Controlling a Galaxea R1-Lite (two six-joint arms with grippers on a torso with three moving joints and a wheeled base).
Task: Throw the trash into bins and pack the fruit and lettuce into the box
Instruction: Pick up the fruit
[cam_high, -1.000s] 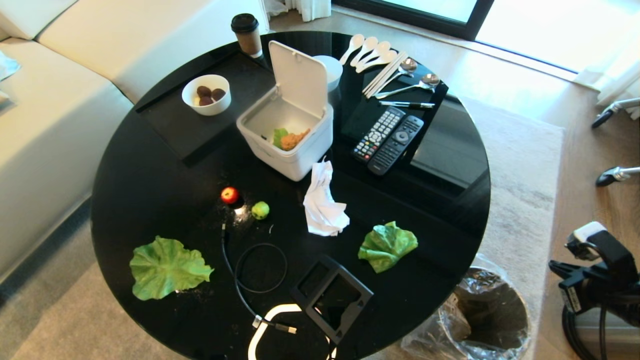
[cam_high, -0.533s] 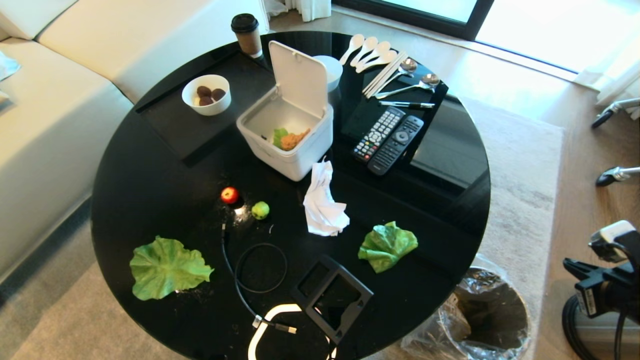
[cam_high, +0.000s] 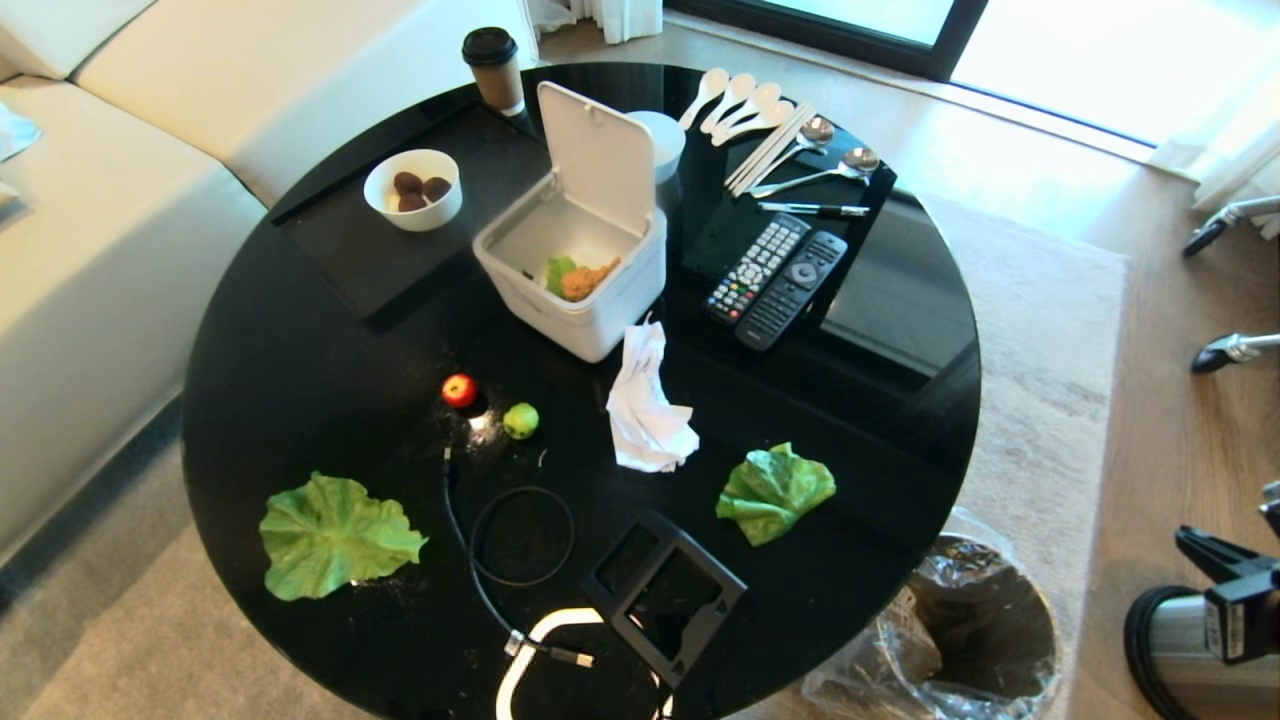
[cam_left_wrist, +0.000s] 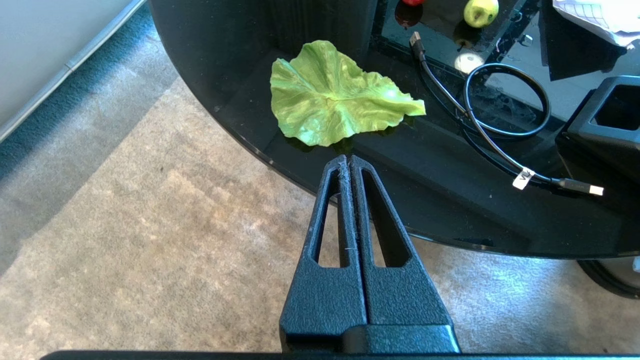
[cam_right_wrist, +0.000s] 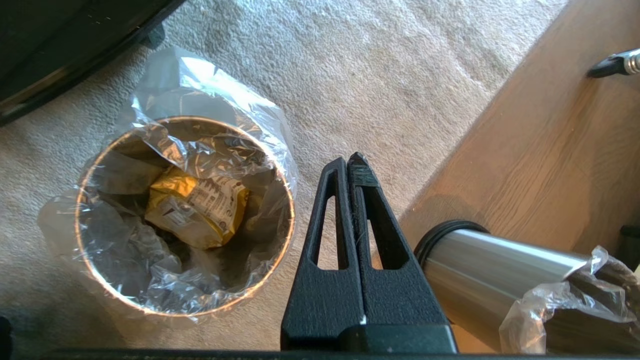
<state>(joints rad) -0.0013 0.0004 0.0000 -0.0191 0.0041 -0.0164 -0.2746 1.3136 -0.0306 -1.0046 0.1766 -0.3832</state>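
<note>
On the round black table (cam_high: 300, 330) stands the white box (cam_high: 600, 320), lid up. In front of it lie the crumpled white tissue (cam_high: 648, 405), a red apple (cam_high: 459, 390), a green apple (cam_high: 520, 420) and two lettuce leaves (cam_high: 335, 535) (cam_high: 775, 490). A lined steel bin (cam_right_wrist: 210, 122) on the carpet holds the gold wrapper (cam_right_wrist: 197, 207). My right gripper (cam_right_wrist: 350, 160) is shut and empty over the carpet between that bin and a second steel bin (cam_right_wrist: 495, 270). Just off the table's near edge, my left gripper (cam_left_wrist: 348, 159) is shut and empty, close to the left lettuce leaf (cam_left_wrist: 335, 97).
To the right of the box are two remotes (cam_high: 775, 280) and a pen, and behind it spoons (cam_high: 760, 120), a white bowl (cam_high: 412, 190) and a coffee cup (cam_high: 493, 68). A black cable (cam_high: 500, 550) and a black framed tray (cam_high: 665, 590) lie near the front edge. A sofa (cam_high: 120, 230) flanks the left.
My right arm has drawn back and up toward the lower right corner of the head view, away from the bin. Nothing on the table has moved.
</note>
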